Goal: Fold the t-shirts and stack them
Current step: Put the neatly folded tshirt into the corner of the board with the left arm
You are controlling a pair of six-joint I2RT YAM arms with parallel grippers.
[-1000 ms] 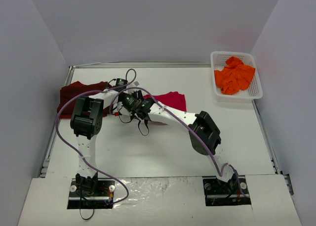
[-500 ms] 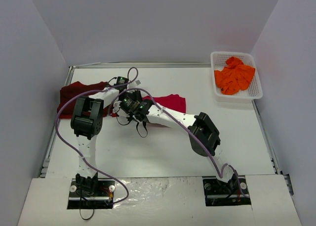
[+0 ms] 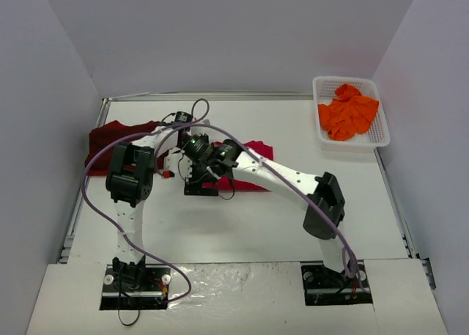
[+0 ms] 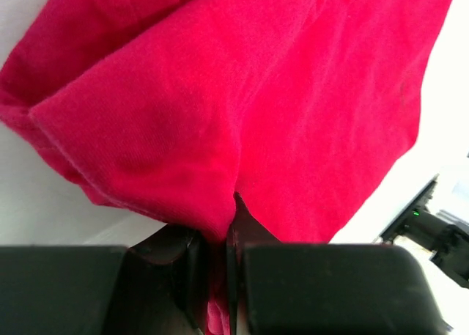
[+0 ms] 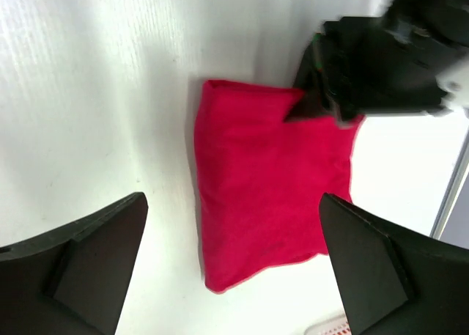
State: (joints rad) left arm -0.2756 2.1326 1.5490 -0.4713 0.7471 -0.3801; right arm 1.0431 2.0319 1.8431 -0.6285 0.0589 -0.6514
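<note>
The bright red t-shirt lies folded mid-table, half hidden under both arms. In the left wrist view its cloth fills the frame, and my left gripper is shut on a pinch of its edge. The right wrist view shows that shirt flat on the table, with my right gripper open wide above it and nothing between the fingers. My left gripper holds the shirt's far corner there. From above, my left gripper and right gripper are close together. The dark maroon t-shirt lies at the left. The orange t-shirt is crumpled.
The orange shirt sits in a white lattice basket at the table's back right corner. Grey walls close in the table on three sides. A purple cable loops off the left arm. The arm bases are at the near edge.
My right gripper has opened, let go of the red shirt and lifted off it, its elbow swinging right. My left gripper has closed on the shirt's edge.
</note>
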